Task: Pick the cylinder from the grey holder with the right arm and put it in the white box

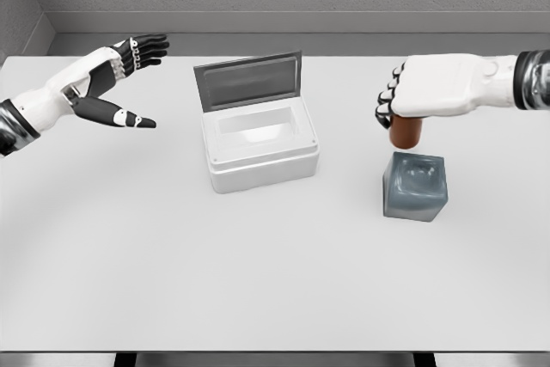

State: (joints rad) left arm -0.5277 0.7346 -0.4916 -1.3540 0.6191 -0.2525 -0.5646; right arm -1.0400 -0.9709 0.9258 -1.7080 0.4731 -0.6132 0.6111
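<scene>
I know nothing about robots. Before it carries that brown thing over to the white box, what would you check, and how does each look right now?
1. Right hand closed around the cylinder: ok, fingers curl over its top.
2. Cylinder clear of the grey holder: cannot tell, its bottom sits right at the holder's top edge.
3. White box lid open: ok, the lid stands up at the back.
4. Room inside the box: ok, nothing shows inside.
5. Left hand out of the path: ok, open, left of the box.
</scene>
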